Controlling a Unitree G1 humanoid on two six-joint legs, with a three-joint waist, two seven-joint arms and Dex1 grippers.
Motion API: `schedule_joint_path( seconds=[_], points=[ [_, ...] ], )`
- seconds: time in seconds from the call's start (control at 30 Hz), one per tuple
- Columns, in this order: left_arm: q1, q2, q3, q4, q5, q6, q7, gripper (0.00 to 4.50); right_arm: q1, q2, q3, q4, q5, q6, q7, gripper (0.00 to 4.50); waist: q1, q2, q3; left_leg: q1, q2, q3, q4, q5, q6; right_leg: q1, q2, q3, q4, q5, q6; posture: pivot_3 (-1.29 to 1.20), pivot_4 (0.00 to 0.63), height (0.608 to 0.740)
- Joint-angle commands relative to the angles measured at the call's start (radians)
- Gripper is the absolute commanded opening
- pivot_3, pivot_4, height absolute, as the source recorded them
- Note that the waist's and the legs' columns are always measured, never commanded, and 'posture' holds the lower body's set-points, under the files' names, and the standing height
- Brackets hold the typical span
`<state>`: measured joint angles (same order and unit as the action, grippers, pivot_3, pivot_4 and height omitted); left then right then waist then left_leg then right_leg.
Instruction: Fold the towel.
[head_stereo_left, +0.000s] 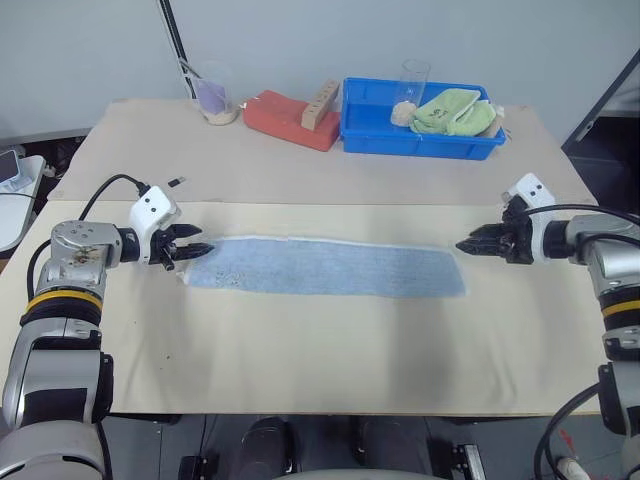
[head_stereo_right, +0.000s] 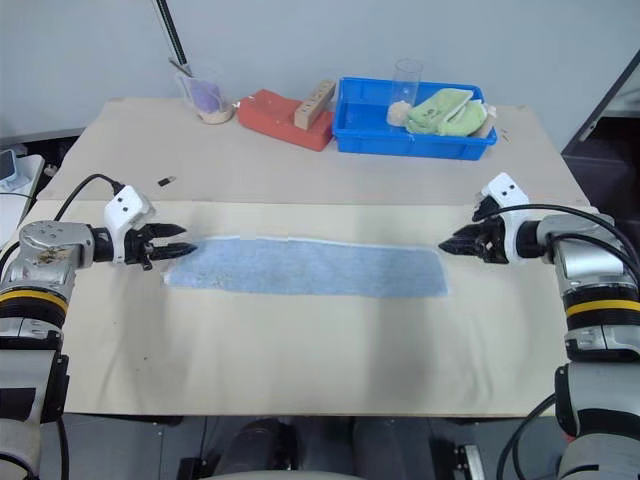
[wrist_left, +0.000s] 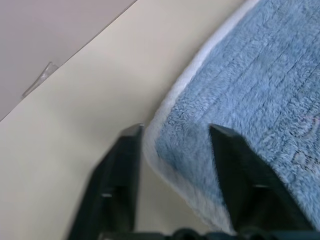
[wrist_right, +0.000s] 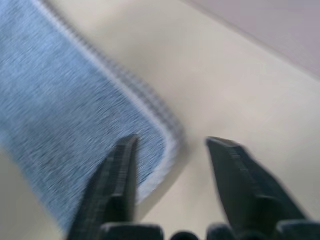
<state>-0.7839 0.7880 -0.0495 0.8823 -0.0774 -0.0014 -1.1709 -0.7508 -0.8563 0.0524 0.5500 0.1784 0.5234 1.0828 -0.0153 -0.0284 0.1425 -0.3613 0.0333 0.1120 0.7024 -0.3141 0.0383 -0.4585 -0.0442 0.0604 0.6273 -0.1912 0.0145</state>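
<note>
towel (head_stereo_left: 325, 268) flat, folded lengthwise on counter (head_stereo_left: 300, 350) | left gripper (head_stereo_left: 196, 251) and right gripper (head_stereo_left: 468, 243) partly open at opposite ends | advice: pinch both short edges evenly before lifting

A light blue towel (head_stereo_left: 325, 268) lies folded into a long strip on a beige table (head_stereo_left: 300, 350), the left gripper (head_stereo_left: 196, 251) at one end and the right gripper (head_stereo_left: 468, 244) just beside the other.
</note>
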Motion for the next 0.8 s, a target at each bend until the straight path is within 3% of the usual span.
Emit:
schedule_joint_path(
  seconds=[0.03,0.07,0.17,0.33,0.53,0.63,0.8],
  points=[
    [0.009,0.041,0.041,-0.038,-0.008,-0.026,0.001,4.49,0.018,-0.016,-0.097,-0.068,0.028,-0.017,-0.055,4.05,0.000,0.000,0.000,0.000,0.000,0.000,0.000,0.000,0.000,0.000,0.000,0.000,0.000,0.000,0.000,0.00,0.150,0.717],
    [0.019,0.050,0.056,-0.062,-0.023,-0.026,-0.003,4.50,0.043,-0.020,-0.123,-0.107,0.044,-0.007,-0.063,4.37,0.000,0.000,0.000,0.000,0.000,0.000,0.000,0.000,0.000,0.000,0.000,0.000,0.000,0.000,0.000,0.00,0.150,0.717],
    [0.071,0.069,0.108,-0.191,-0.087,0.002,-0.040,4.50,0.144,-0.017,-0.203,-0.254,0.091,0.022,-0.093,4.44,0.001,0.000,0.000,-0.002,0.001,-0.001,0.000,0.000,0.000,-0.001,0.000,-0.001,0.001,0.000,0.000,0.00,0.150,0.717],
    [0.306,0.068,0.212,-0.693,-0.306,0.208,-0.081,4.50,0.430,0.049,-0.349,-0.610,0.161,0.066,-0.214,4.44,0.003,0.001,-0.001,-0.005,0.004,-0.004,0.000,0.000,0.000,-0.002,-0.001,-0.002,0.004,0.001,0.001,0.00,0.150,0.717],
    [0.541,0.039,0.191,-1.161,-0.495,0.353,-0.083,4.50,0.620,0.166,-0.378,-0.762,0.163,0.095,-0.366,4.44,0.003,0.000,-0.001,-0.004,0.002,-0.004,0.002,0.000,0.000,0.000,-0.002,-0.001,0.000,0.001,0.003,0.00,0.150,0.717],
    [0.571,0.010,0.150,-1.259,-0.524,0.361,-0.081,4.50,0.630,0.219,-0.356,-0.745,0.151,0.095,-0.432,4.44,0.004,0.000,-0.001,-0.001,0.001,-0.004,0.002,0.000,0.000,0.002,-0.002,0.000,0.000,0.001,0.003,0.00,0.150,0.717],
    [0.550,0.000,0.097,-1.261,-0.496,0.326,-0.101,4.50,0.597,0.281,-0.333,-0.697,0.163,0.131,-0.503,4.44,0.000,0.000,-0.001,0.003,0.000,-0.003,0.002,0.001,-0.001,0.003,0.001,0.003,0.002,0.000,0.003,0.00,0.150,0.717]
  ],
)
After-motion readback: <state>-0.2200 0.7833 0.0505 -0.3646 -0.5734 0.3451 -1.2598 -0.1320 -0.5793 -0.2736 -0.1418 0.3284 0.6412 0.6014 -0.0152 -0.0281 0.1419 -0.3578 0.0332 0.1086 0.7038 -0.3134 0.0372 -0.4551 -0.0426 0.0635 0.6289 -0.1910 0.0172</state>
